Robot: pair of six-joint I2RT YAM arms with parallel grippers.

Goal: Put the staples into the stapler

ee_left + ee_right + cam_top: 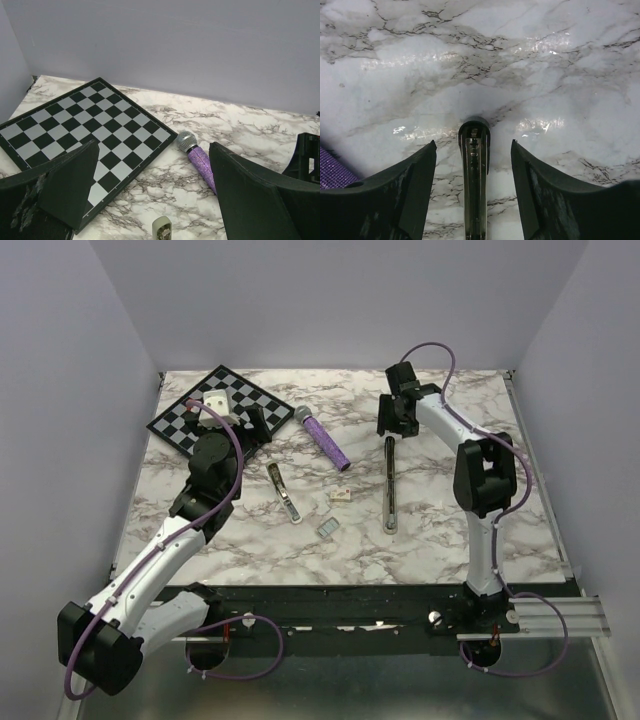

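Observation:
The staples (pixel 327 527), a small silver-grey block, lie on the marble table (pixel 450 530) near the front middle. A long black stapler (pixel 389 485) lies opened out flat right of centre. My right gripper (pixel 393 418) hovers open at its far end. In the right wrist view the stapler's end (pixel 474 165) lies between the open fingers of the gripper (pixel 473 145), untouched. A smaller silver stapler (pixel 283 492) lies left of centre, and its tip (pixel 161 229) shows in the left wrist view. My left gripper (pixel 255 425) is open and empty (pixel 152 150) beyond it.
A checkerboard (pixel 215 405) (pixel 85 117) lies at the back left. A purple microphone (pixel 322 438) (pixel 197 155) lies between the two grippers. A small cream box (pixel 340 495) sits between the staplers. Walls close the back and sides.

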